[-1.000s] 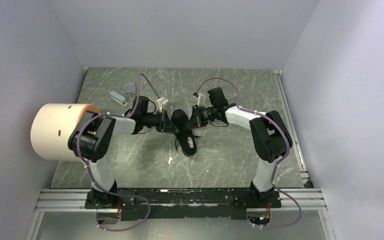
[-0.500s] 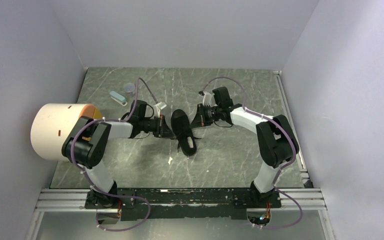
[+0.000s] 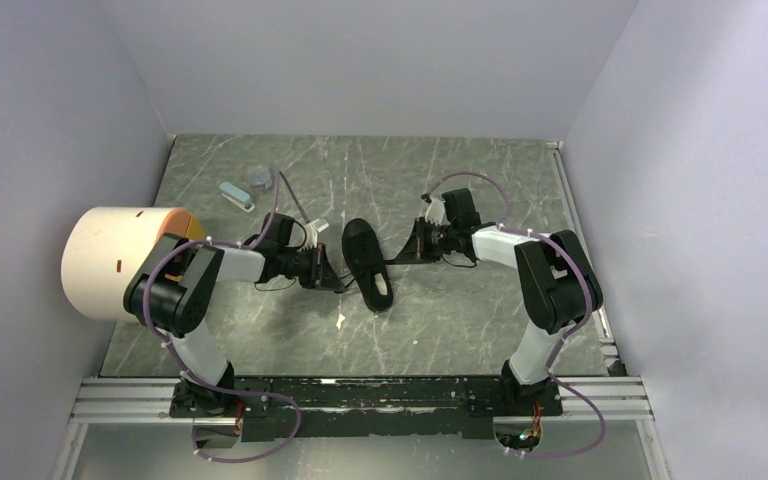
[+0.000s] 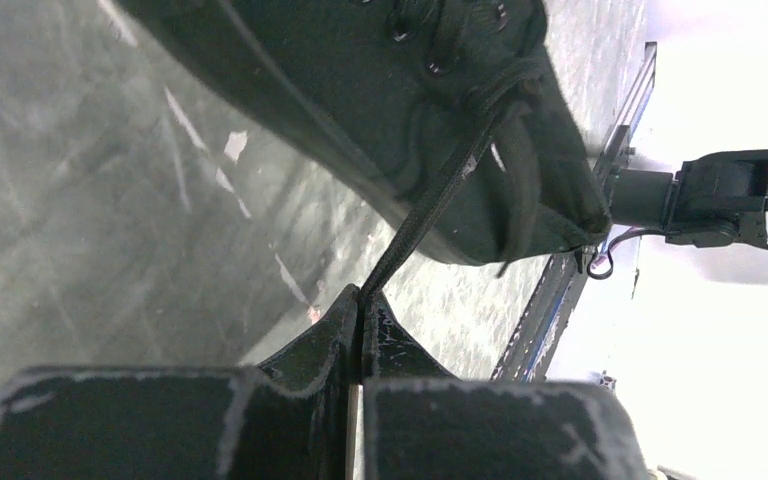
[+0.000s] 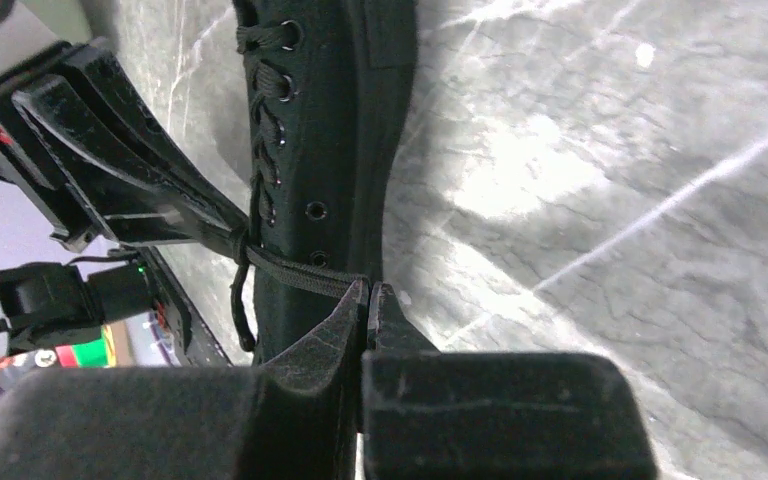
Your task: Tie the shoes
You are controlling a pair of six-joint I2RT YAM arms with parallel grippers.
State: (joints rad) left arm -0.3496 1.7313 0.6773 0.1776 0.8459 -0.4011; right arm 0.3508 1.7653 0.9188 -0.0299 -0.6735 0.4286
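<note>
- Top external view: the shoe (image 3: 368, 262) lies near the middle of the table (image 3: 460, 180), between the two arms. Its long axis runs on a slant. The rounded toe points to the far side and a little left. The open heel end points to the near side and a little right.
- The shoe is all black, low-cut and matt. The table top is dark grey-green with pale veins, like stone.
- The left claw (image 3: 335, 279) sits low just beside the shoe's left flank. The right claw (image 3: 398, 256) sits low just beside its right flank.
- A cream cylinder (image 3: 110, 262) with an orange end lies on its side at the table's left edge; what it holds cannot be told.
- A small grey cup (image 3: 258, 178) and a pale blue block (image 3: 235, 195) stand near each other at the far left. The cup is too small to show any contents.
- A white scrap (image 3: 340, 320) lies on the table, nearer the arm bases than the shoe.
- Left wrist view: the left claw is clenched, its tips pinching a thin woven black lace (image 4: 430, 205). The lace runs straight up to the shoe's upper, below the eyelets (image 4: 430, 68).
- Right wrist view: the right claw is also clenched on a stretch of lace. This stretch crosses the shoe's upper toward the left claw's tip on the far side. The shoe runs lengthwise away from the camera, showing its row of round eyelets.
</note>
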